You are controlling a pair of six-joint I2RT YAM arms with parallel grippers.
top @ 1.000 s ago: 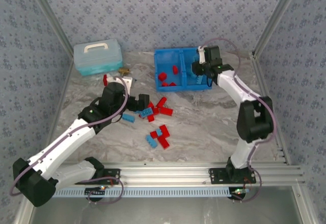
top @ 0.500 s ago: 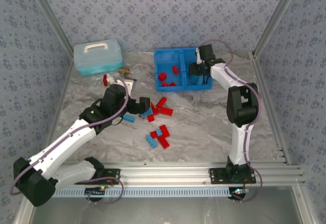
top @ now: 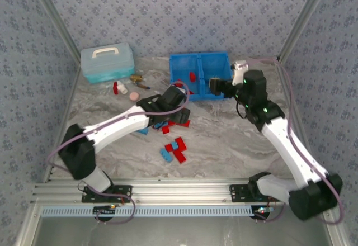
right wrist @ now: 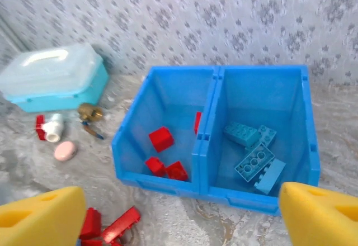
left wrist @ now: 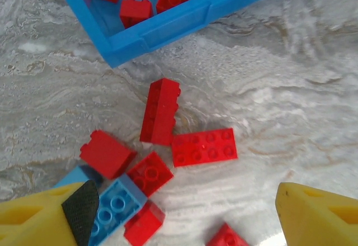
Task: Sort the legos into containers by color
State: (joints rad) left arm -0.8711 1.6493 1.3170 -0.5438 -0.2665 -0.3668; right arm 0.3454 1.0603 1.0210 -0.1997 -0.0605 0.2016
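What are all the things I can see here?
bin: one, bright blue, two compartments, back of table
red legos in bin: four showing, left compartment
blue legos in bin: about four, right compartment
loose legos: several, mostly red, few blue, in front of the bin
box: one, pale teal, white handle, back left
pipe fitting: one, red and white, beside the box
disc: one, pink, by the pipe fitting
left gripper: one, yellow, open, above loose legos
right gripper: one, yellow, open, facing the bin
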